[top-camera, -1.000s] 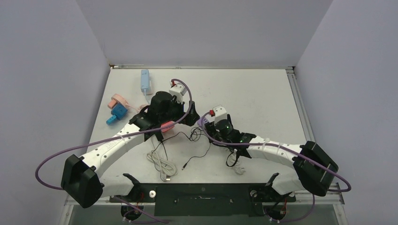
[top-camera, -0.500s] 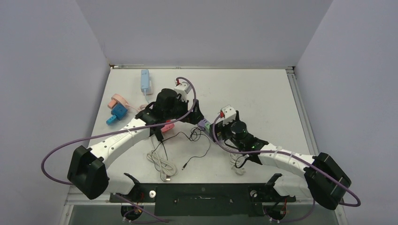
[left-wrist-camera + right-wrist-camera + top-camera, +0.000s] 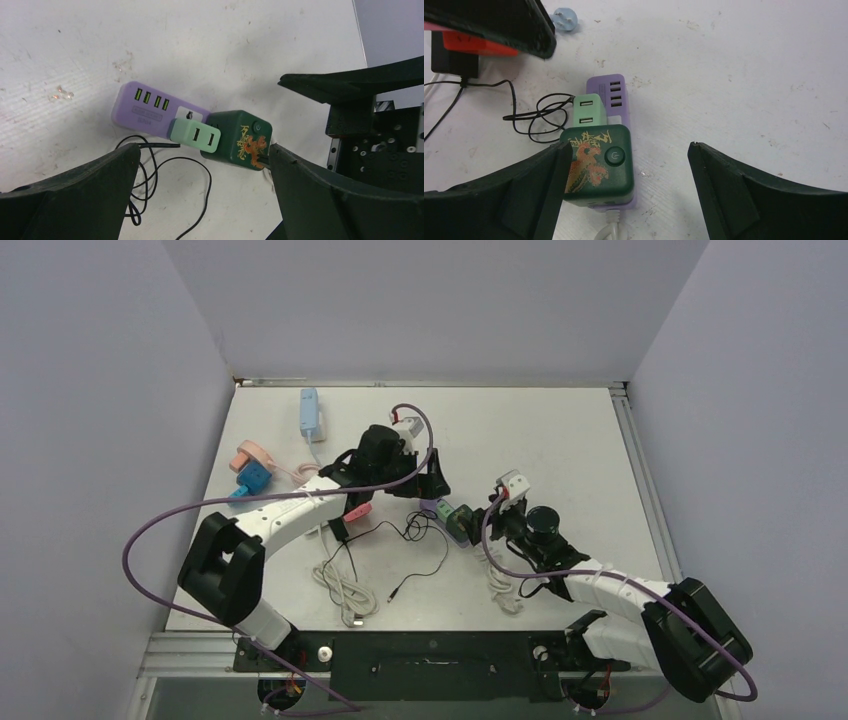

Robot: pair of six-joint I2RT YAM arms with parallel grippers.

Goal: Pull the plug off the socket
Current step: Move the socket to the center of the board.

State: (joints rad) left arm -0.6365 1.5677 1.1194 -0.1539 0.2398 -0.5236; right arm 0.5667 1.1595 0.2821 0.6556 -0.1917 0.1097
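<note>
The mint-green two-port plug (image 3: 195, 135) sits on the face of the flat purple plastic socket strip (image 3: 145, 107). It is pressed against a dark green cube adapter with an orange dragon print (image 3: 596, 162) that sits on the same strip. All three lie near the middle of the counter, between the two tools. The left tool (image 3: 205, 150) hangs over them from the far left, and the right tool (image 3: 629, 147) faces them from the near right. A thin black cord (image 3: 536, 117) loops just beside the plug, and a white lead (image 3: 610, 231) leaves the strip's near end.

The counter (image 3: 560, 440) is white and scuffed, boxed in by pale lilac walls (image 3: 420, 310). Toward its far-left corner lie a light blue power strip (image 3: 309, 412) and a pink-and-blue cluster of adapters (image 3: 249, 468). A coiled white cable (image 3: 345, 592) lies nearer the front.

Both tools are spread wide and hold nothing. The right tool's fingers (image 3: 524, 190) straddle the cube, one close against its side; I cannot tell whether it touches. The left tool's fingers (image 3: 75, 190) bracket plug and cube together.
</note>
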